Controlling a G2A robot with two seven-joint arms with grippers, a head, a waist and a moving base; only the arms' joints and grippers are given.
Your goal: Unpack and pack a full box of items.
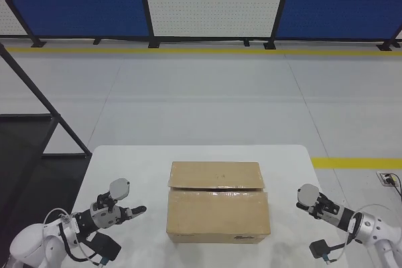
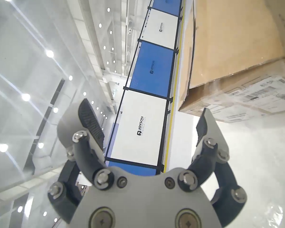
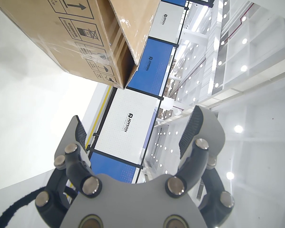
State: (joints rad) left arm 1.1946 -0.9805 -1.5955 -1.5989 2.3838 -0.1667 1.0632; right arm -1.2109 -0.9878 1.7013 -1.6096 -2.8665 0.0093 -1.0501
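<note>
Sitting mid-way on the white table (image 1: 120,167), the cardboard box (image 1: 218,201) lies with its long axis side to side.
Left gripper (image 1: 128,199) spread, empty, near the box's left end; right gripper (image 1: 305,201) likewise spread and empty, near the right end, about equally close. Top flaps folded down, one edge gaping slightly. Contents hidden.
</note>
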